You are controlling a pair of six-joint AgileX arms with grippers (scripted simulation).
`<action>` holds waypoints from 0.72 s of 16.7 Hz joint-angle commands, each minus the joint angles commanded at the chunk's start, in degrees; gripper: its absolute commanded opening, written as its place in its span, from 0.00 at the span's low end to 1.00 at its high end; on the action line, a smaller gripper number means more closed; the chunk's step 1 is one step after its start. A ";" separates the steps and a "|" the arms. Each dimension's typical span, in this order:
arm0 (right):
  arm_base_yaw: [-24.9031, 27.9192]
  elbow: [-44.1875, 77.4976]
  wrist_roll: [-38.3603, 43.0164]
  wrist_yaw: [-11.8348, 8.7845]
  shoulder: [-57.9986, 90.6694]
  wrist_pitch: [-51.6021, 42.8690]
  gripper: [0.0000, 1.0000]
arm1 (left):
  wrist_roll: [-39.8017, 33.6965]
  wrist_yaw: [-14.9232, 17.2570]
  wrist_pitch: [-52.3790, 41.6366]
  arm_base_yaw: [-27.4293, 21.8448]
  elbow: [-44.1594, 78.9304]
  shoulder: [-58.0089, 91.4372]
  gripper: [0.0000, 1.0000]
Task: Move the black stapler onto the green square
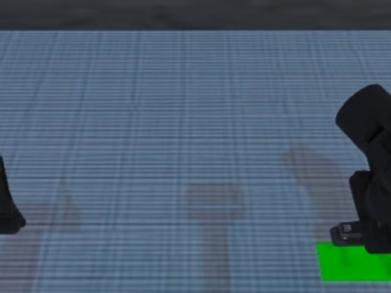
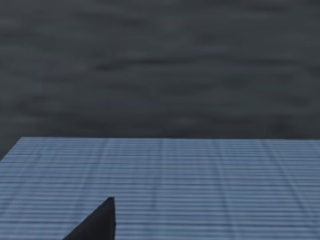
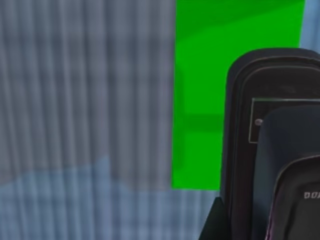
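The right gripper [image 1: 360, 235] has its fingers clenched on the black stapler [image 3: 272, 150], carried just above the far edge of the green square [image 1: 354, 262] at the table's [image 1: 183, 110] right. Stiff, light and smooth-shelled, it seems best pinched across its narrow middle. The left gripper [image 1: 9, 213] is parked at the left edge; whether it is open, I cannot tell.

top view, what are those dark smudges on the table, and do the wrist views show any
Top view: soft grey shadows lie on the table, at centre, near the left edge, and beside the right gripper. Right wrist view: a broad shadow darkens the table and dims a band of the green square beside the black stapler. Left wrist view: none.
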 joint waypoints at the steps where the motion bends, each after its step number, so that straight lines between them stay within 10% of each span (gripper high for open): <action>1: -0.22 -1.76 -0.15 0.00 1.06 3.04 0.00 | 0.00 0.00 0.00 0.00 0.00 0.00 1.00; 12: -1.14 -9.92 -0.83 0.05 6.08 15.97 0.08 | 0.00 0.00 0.00 0.00 0.00 0.00 1.00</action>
